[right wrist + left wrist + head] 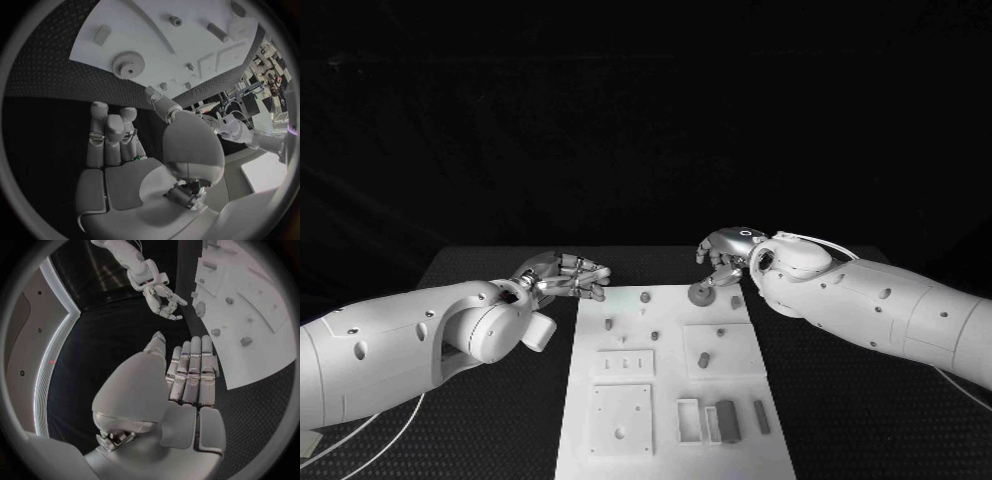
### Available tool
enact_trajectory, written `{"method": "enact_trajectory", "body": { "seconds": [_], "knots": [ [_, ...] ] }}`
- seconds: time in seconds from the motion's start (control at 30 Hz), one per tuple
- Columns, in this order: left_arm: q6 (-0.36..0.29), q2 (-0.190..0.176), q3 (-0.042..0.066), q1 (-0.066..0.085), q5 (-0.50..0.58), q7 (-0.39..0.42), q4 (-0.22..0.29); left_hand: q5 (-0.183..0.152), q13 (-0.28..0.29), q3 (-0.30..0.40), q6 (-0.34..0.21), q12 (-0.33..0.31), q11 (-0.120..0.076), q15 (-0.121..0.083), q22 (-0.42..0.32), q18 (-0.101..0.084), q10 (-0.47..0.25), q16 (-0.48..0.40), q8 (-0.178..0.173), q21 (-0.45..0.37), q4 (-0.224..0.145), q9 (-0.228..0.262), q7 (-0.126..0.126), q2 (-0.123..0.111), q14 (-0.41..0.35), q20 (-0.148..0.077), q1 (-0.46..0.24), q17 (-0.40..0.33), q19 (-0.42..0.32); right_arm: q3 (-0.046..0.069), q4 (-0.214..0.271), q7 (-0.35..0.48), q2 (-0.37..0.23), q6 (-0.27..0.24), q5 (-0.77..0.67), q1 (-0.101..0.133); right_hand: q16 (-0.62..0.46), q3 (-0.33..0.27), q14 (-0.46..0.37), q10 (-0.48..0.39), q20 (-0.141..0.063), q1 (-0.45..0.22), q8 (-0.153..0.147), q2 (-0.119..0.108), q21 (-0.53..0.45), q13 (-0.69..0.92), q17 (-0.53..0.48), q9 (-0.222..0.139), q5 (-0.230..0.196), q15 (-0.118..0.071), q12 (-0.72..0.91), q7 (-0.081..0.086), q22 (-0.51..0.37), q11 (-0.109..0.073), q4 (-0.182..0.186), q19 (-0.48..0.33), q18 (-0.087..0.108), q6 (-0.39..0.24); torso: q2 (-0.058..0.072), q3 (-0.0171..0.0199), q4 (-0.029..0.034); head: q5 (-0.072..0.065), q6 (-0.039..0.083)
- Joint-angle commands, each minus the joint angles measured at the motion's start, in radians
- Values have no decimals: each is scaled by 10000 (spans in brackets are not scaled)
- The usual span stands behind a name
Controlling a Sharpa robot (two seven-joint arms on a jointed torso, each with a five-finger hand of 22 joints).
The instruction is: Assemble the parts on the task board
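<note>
The white task board (678, 445) lies in the middle of the black table. A grey gear (702, 294) lies flat near its far right edge, and it shows again as the gear (129, 64) on the board (156, 30) in the right wrist view. My right hand (730, 256) hovers just beyond the gear with its fingers (111, 131) bent forward, holding nothing. My left hand (568, 275) hangs off the board's far left corner. Its fingers (190, 371) lie side by side, the thumb stands apart, and nothing is in them.
Several small pegs (645, 297) stand on the board's far half. Square plates (620, 418) and a slotted holder with a dark bar (727, 420) sit on its near half. Black matting (877, 420) flanks the board on both sides.
</note>
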Motion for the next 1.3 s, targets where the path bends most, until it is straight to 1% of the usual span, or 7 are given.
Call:
{"method": "enact_trajectory", "body": {
  "seconds": [0.03, 0.27, 0.4, 0.63, 1.07, 1.17, 1.3],
  "knots": [
    [267, 30, 7, 24, -69, 151, -7, 21, 13, 63, 28, 26, 1, -27, 2, 103, 67, -51, -56, -47, 5, -15, 6, -36, 67, 12, -107, 12, 77, -12, -243, 216, 103, 783, 100, -85, 156, -12, -51, 25, -76, -57, -60, -47, 107, 170, 70, -39, -8, 49, 249, 54, 225, 81, 89, -5, 207, -41, 10, -18, 36, 0, -31],
    [254, 31, 6, 24, -119, 127, -12, 21, 13, 68, 24, 20, 3, -28, 3, 104, 65, -57, -61, -50, 4, -19, 11, -44, 69, 11, -122, 19, 78, -58, -585, 267, 297, 1120, 34, -236, 405, -6, -78, -29, -117, -118, -35, 3, 302, 383, 168, -69, -10, 95, 652, 101, 219, 128, 166, -12, 207, 34, 10, -27, 11, 73, -78],
    [261, 44, 6, 24, -123, 127, -23, 21, 14, 70, 22, 17, 4, -28, 3, 103, 63, -61, -64, -51, 4, -20, 12, -49, 70, 11, -132, 22, 79, -88, -706, 296, 362, 1273, -5, -294, 480, -13, -82, -42, -133, -124, -9, 42, 366, 430, 190, -72, -10, 99, 771, 99, 217, 129, 161, -15, 207, 90, 9, -23, 18, 30, -105],
    [281, 48, 6, 24, -124, 122, -14, 21, 14, 78, 17, 11, 5, -28, 4, 104, 60, -67, -69, -54, 2, -23, 16, -56, 72, 10, -145, 30, 79, -99, -962, 296, 507, 1009, -89, -338, 540, -20, -93, -66, -143, -148, 15, 116, 422, 452, 202, -76, -10, 92, 859, 90, 213, 120, 168, -25, 207, 143, 3, -30, 18, 39, -139],
    [360, 40, 7, 24, -131, 54, 4, 21, 14, 88, 15, 4, 7, -28, 4, 103, 59, -77, -73, -60, 1, -26, 18, -63, 71, 10, -157, 38, 78, -111, -1376, 356, 809, 994, -65, -422, 606, -38, -97, -83, -158, -249, 17, 284, 495, 452, 201, -97, -10, 94, 957, 94, 205, 124, 239, -29, 207, 164, 12, -27, 26, 60, -193],
    [360, 41, 8, 25, -165, 29, 11, 20, 15, 90, 14, 3, 7, -28, 4, 103, 59, -79, -74, -61, 2, -27, 18, -65, 71, 10, -161, 40, 77, -112, -1509, 341, 899, 1065, -7, -464, 618, -40, -103, -93, -161, -279, 12, 363, 510, 445, 196, -106, -10, 95, 979, 95, 201, 125, 261, -40, 207, 161, 13, -31, 28, 96, -236],
    [354, 19, 8, 25, -172, 9, 32, 21, 16, 100, 13, 1, 7, -28, 5, 103, 59, -84, -75, -63, 1, -28, 18, -57, 71, 10, -163, 44, 77, -122, -1569, 326, 956, 1181, 0, -532, 633, -33, -124, -119, -159, -391, 5, 723, 528, 424, 183, -123, -11, 99, 1008, 96, 196, 127, 368, -72, 207, 160, 13, -32, 25, 97, -254]
  ]
}}
